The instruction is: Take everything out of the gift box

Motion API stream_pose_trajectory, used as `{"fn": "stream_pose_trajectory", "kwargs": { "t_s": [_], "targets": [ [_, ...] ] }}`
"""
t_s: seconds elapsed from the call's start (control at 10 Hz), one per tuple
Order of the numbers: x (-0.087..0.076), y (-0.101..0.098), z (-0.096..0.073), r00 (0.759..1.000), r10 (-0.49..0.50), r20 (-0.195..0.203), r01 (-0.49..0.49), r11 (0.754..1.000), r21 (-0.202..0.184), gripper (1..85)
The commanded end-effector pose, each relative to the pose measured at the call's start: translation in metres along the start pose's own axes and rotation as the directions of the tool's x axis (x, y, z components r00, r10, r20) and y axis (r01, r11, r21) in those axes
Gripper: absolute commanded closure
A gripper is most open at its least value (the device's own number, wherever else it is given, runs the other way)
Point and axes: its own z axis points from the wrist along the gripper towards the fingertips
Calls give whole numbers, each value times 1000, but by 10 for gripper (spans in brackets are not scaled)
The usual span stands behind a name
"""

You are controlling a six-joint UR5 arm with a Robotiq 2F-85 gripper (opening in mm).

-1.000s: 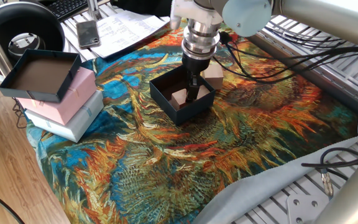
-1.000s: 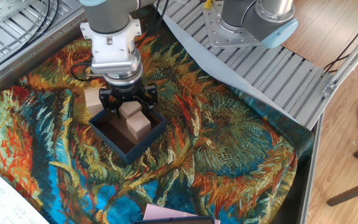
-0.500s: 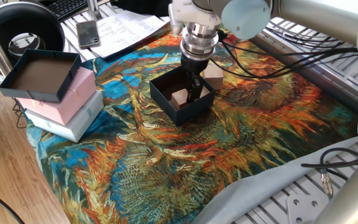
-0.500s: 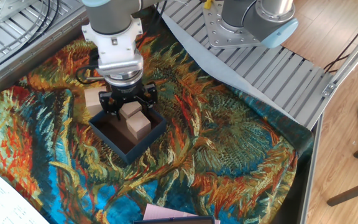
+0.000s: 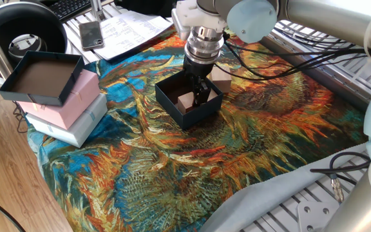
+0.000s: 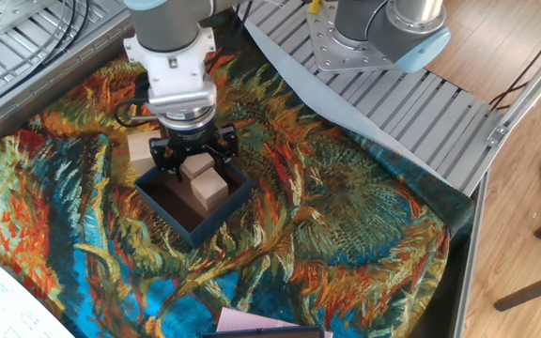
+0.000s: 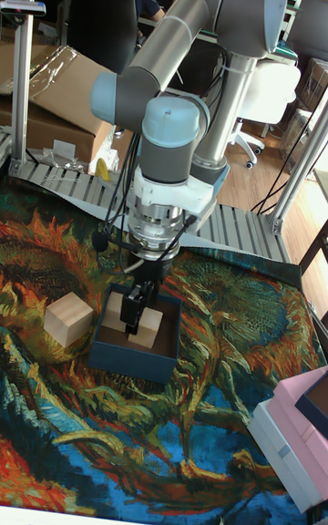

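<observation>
The dark navy gift box (image 5: 180, 111) (image 6: 188, 225) (image 7: 129, 363) sits on the patterned cloth. My gripper (image 5: 199, 92) (image 6: 196, 160) (image 7: 138, 299) reaches down into it, open beside a pale wooden cube (image 6: 197, 168) (image 7: 116, 311) near the box's back wall. A second cube (image 5: 186, 100) (image 6: 210, 191) (image 7: 147, 325) lies on the box floor beside it. A third cube (image 5: 221, 78) (image 6: 141, 150) (image 7: 69, 318) rests on the cloth just outside the box. The fingertips are hidden below the box rim.
At the cloth's edge a dark lid with a brown inside (image 5: 40, 77) lies on a pink box (image 5: 73, 102) stacked on a white box (image 5: 76, 125) (image 7: 296, 438). A phone (image 5: 91, 35) and papers (image 5: 131, 29) lie beyond. Cables (image 5: 301, 61) trail beside the arm.
The wrist has shifted slightly sideways over the box. The box and the cubes have stayed where they were.
</observation>
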Motion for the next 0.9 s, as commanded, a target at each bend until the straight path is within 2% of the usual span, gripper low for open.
{"fn": "stream_pose_trajectory", "kwargs": {
  "t_s": [0.0,0.2,0.3,0.5,0.6,0.8],
  "targets": [
    [-13,5,3,999,-10,48,11,1000,-26,170],
    [-17,4,7,999,3,50,-2,1000,-16,197],
    [-18,5,8,999,16,50,-16,1000,-17,253],
    [-15,4,7,998,41,38,-41,999,-13,480],
    [-11,4,3,998,58,32,-57,998,-9,483],
    [6,6,-16,998,70,13,-69,997,-46,477]
  ]
}}
